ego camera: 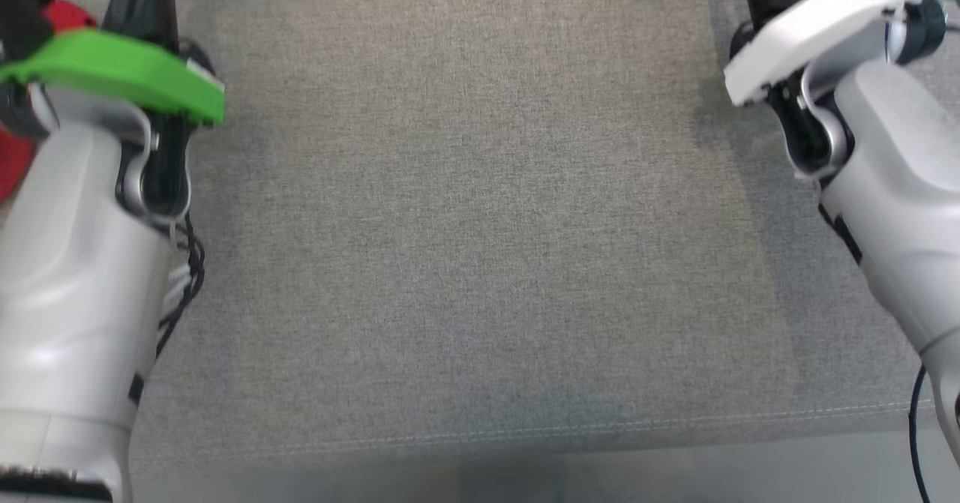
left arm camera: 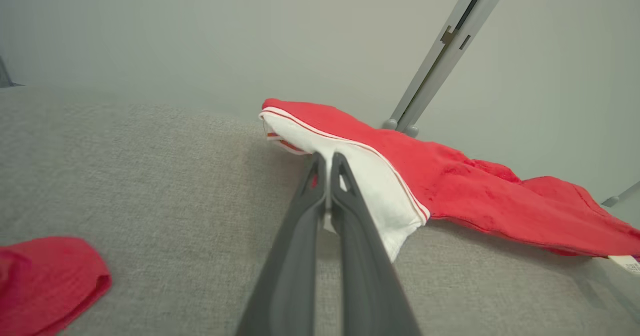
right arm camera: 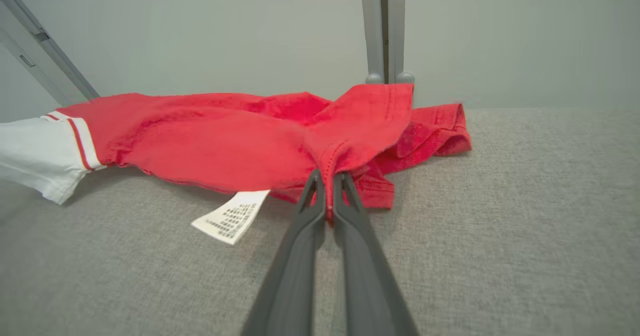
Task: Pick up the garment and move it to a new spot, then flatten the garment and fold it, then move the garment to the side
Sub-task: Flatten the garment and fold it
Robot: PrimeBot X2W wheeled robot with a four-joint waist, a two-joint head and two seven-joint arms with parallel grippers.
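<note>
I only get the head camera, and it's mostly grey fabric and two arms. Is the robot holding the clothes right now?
Observer: Yes. The left wrist view shows the left jaws shut on the white sleeve of the red garment.
Operator: What about the other arm?
Observer: In the right wrist view, the right jaws are shut on a seamed red edge of the same garment.
Operator: Is anything poking out of it?
Observer: A white care label sticks out from under the red cloth, left of the right jaws in that view.
</note>
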